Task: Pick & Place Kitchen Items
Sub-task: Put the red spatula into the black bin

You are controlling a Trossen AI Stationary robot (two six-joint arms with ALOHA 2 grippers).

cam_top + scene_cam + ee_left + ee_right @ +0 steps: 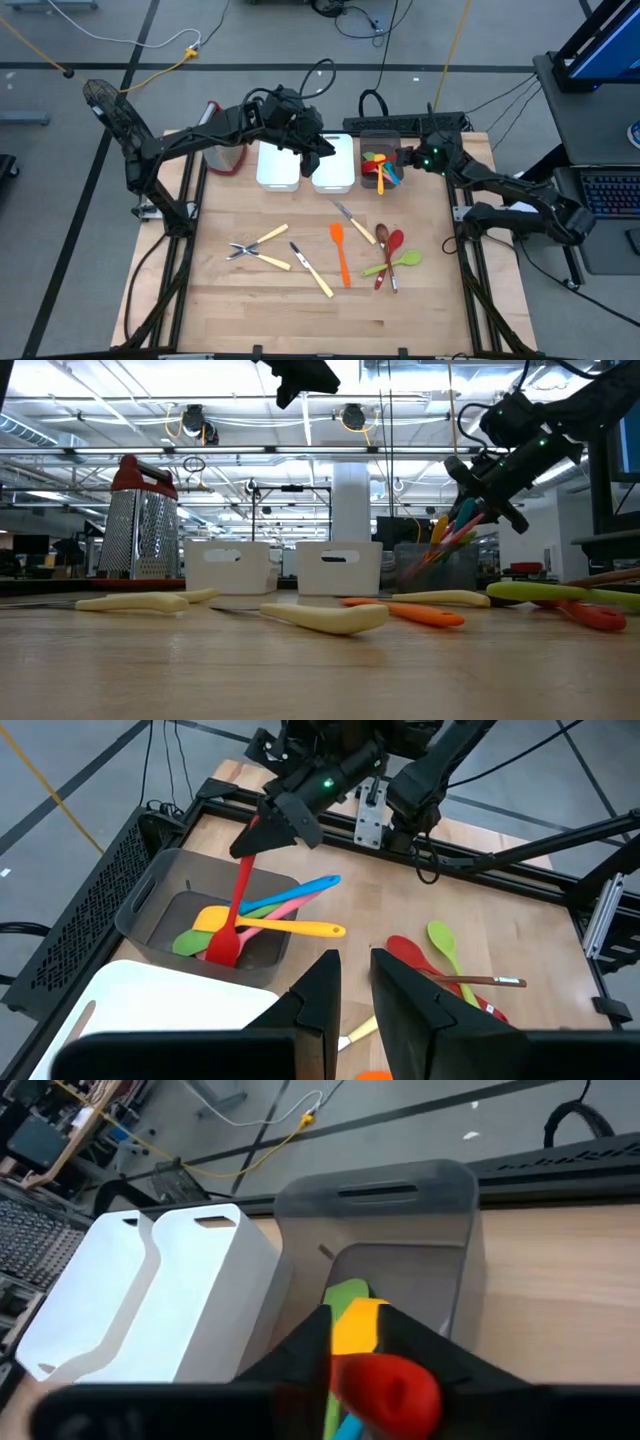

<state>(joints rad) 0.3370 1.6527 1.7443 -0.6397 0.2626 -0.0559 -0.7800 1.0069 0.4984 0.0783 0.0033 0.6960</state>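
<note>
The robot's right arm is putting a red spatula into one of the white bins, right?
Not quite. The right end effector does hold the red spatula, but it is lowering it into the dark bin, not a white one. The left wrist view shows it among the other colourful utensils there.

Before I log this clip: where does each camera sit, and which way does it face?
High view: overhead, angled down on the wooden table; both arms show.
Low view: table height, across the utensils into the room; right gripper hangs above.
Left wrist view: on the left arm, past the open left gripper toward the dark grey bin.
Right wrist view: over that bin; right gripper shut on the red spatula.
Shared: both wrist views show the bin.
</note>
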